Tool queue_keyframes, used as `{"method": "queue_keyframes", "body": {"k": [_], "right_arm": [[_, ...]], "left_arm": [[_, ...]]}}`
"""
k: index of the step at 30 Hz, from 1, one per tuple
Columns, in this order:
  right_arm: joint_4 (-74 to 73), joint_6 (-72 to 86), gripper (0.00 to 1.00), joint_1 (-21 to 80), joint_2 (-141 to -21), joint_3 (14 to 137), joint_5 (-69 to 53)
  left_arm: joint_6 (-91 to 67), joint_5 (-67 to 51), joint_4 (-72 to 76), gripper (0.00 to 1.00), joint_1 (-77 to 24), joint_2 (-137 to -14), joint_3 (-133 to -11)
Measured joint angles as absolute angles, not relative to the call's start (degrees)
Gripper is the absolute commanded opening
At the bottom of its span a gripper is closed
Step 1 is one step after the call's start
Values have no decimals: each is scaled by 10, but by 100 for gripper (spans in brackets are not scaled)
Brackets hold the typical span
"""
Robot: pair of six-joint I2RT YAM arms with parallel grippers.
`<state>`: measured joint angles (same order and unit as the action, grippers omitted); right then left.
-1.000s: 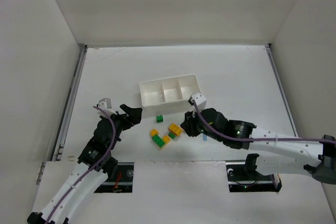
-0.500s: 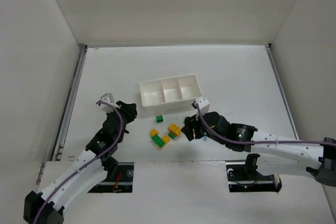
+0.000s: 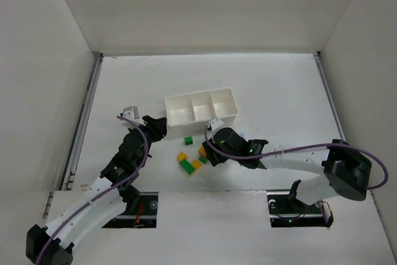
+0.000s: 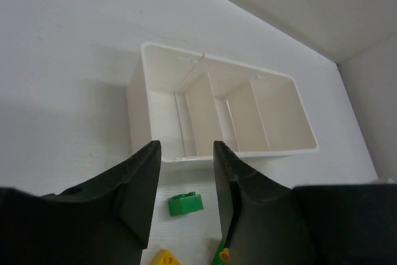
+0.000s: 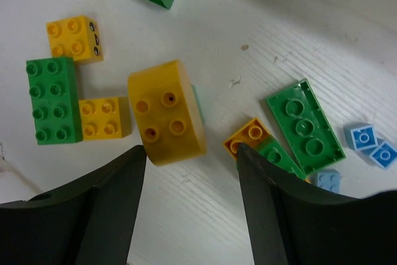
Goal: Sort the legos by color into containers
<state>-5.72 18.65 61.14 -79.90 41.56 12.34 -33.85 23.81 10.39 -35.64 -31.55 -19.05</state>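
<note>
About ten legos (image 5: 52, 100), green, yellow-orange and pale blue, lie loose on the tabletop (image 3: 279, 91) just on the near side of the white tray (image 4: 139, 103), all outside its three compartments. Right gripper (image 5: 191, 150): jaws spread wide above a large yellow brick (image 5: 166, 113), gripping nothing. Left gripper (image 4: 185, 153): jaws parted narrowly, empty, facing the tray.

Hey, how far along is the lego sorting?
Nothing is sorted yet: all three compartments of the tray look empty. The right gripper hangs open over a yellow brick, and the left gripper is open near a green brick. All legos lie on the table.
</note>
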Motion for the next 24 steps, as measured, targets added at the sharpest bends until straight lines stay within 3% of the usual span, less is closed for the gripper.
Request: {"method": "queue_keyframes", "body": {"k": [4,12,14,17,24], "right_arm": [[-42,176,61,606,-820,429,106],[-11,168,39,603,-837,437,83],[-8,168,39,603,-838,437,83],[-8,168,50,603,-840,438,81],[-9,170,54,600,-851,439,78]], "left_arm": [[-338,232,105,38,-357,-315,-186],[-345,208,104,39,-357,-357,-184],[-349,201,104,40,-358,-362,-184],[-351,190,104,41,-361,-368,-184],[-361,182,105,41,-364,-379,-184]]}}
